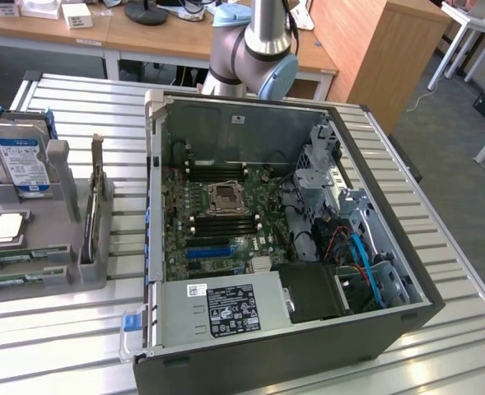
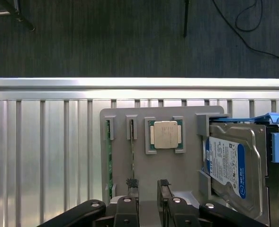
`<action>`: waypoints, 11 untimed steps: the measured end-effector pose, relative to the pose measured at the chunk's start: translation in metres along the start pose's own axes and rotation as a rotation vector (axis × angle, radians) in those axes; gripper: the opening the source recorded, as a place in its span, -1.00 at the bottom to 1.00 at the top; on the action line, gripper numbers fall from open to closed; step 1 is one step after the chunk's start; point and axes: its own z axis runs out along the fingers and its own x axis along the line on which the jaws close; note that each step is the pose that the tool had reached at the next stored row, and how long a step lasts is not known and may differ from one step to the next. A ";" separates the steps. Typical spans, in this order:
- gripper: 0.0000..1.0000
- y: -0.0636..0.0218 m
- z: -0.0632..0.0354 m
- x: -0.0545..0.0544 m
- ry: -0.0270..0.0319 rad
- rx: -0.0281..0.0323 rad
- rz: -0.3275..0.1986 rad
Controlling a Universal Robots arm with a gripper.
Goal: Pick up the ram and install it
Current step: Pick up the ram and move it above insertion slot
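The ram (image 2: pixel 132 151) stands on edge in a slot of the grey holder (image 2: pixel 186 165), with a second stick (image 2: pixel 109 161) in the next slot and the processor chip (image 2: pixel 165 134) on its other side. In the exterior view it is the green strip (image 1: pixel 11 259) on the holder at that view's left, nearer than the hard drive (image 1: pixel 21 160) and well apart from the computer case (image 1: pixel 250 107).

The gripper (image 2: pixel 148 184) hangs above the holder with its jaws wide and nothing between them. One of its fingertips (image 2: pixel 132 182) lines up with the ram's end; whether it touches I cannot tell.

The ram looks light, thin and stiff, but likely fragile: it should not be bent, and the chips and contact edge are best left alone. A pinch across its thickness on the exposed top edge, near the middle, seems safest.

The wrist view gives the line-up of fingers and slots. The exterior view gives the destination, the memory slots (image 1: pixel 226 224) on the board inside the case, and the arm (image 1: pixel 254 58) behind it
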 end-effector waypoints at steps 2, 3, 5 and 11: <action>-0.40 0.0000 0.0015 0.000 -0.0001 0.0001 0.000; -0.40 -0.0001 0.0024 0.000 0.0001 -0.0001 0.000; -0.40 -0.0001 0.0048 0.000 0.0000 -0.0001 0.000; -0.40 -0.0002 0.0083 0.000 0.0002 -0.0002 0.000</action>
